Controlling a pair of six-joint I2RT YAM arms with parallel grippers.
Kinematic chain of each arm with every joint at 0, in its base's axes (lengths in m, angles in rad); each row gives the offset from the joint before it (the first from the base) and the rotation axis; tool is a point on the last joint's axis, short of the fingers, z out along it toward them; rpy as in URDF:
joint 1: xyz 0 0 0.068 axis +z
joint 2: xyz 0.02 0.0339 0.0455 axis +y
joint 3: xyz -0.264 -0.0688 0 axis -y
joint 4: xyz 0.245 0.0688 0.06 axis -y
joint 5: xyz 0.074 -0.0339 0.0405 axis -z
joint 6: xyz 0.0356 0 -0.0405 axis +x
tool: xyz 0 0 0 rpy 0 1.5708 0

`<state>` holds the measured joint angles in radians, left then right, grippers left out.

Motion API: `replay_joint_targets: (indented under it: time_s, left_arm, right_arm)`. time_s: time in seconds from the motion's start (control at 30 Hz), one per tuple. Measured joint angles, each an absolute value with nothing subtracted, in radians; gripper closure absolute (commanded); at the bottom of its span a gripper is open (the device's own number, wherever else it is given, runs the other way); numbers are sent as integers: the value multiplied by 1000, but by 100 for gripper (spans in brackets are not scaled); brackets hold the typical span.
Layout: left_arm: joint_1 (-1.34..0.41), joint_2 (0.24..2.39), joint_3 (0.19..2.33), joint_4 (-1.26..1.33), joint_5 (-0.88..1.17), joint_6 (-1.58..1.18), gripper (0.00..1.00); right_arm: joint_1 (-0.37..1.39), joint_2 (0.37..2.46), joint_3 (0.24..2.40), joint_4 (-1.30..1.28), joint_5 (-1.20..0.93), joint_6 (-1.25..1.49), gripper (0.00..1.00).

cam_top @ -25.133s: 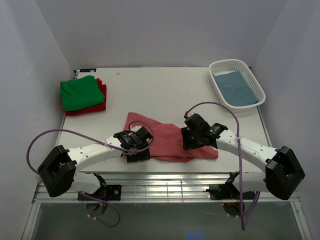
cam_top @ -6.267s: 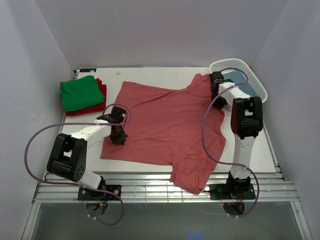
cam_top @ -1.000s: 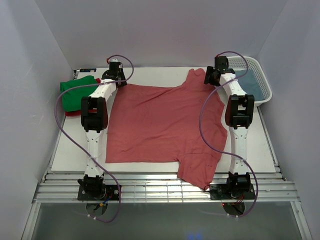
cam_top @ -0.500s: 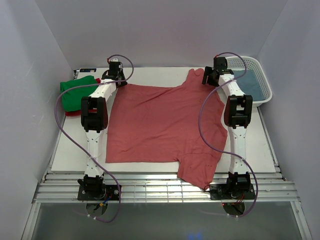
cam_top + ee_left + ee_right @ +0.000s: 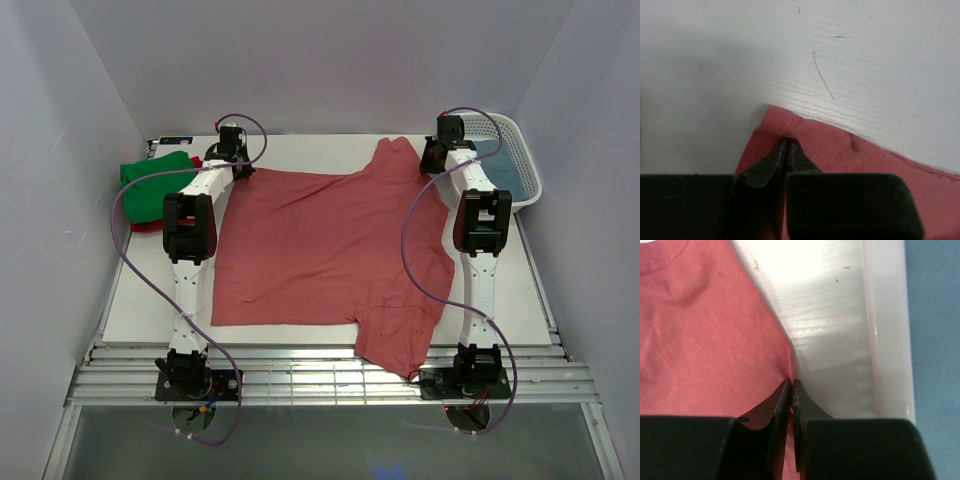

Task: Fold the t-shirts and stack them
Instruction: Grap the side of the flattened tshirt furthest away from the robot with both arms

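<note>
A pinkish-red t-shirt (image 5: pixel 330 240) lies spread flat on the white table, its lower right part hanging over the near edge. My left gripper (image 5: pixel 243 170) is at the shirt's far left corner; in the left wrist view its jaws (image 5: pixel 787 142) are pinched shut on the fabric (image 5: pixel 865 170) there. My right gripper (image 5: pixel 432 165) is at the far right edge beside the collar, and its jaws (image 5: pixel 791 385) are shut on the shirt's edge (image 5: pixel 705 340). A green t-shirt (image 5: pixel 150 178) lies folded on a dark red t-shirt (image 5: pixel 142 226) at the far left. A grey-blue t-shirt (image 5: pixel 515 170) lies in the basket.
The white lattice basket (image 5: pixel 500 125) stands at the far right corner, its wall (image 5: pixel 885 330) close beside my right gripper. Purple cables loop above both arms. The walls close in on the table's left, right and back.
Both grippers have closed on the shirt's far edge. The right gripper has shifted slightly right, toward the basket. The shirt has stayed flat.
</note>
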<state>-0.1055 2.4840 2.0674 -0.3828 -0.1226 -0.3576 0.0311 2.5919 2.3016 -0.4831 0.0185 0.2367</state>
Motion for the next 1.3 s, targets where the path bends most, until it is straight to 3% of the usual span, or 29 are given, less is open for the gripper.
replay_joint_targets:
  time_s: [0.4,1.0,1.17,1.3]
  left_arm:
    - [-105,2472,2057,-382,-142,-365,87]
    - [-90,2240,1890,-239,-133,-402,85]
    - [-86,2288,1931,-261,-88,-405,47]
    - [-83,2341,1943,-279,-69,-410,34]
  right_arm:
    - [32,2498,2141,-423,-22,236,92]
    - [47,2204,1845,-367,-67,193,92]
    - [48,2198,1832,-365,-72,189,92]
    - [48,2198,1832,-366,-77,189,92]
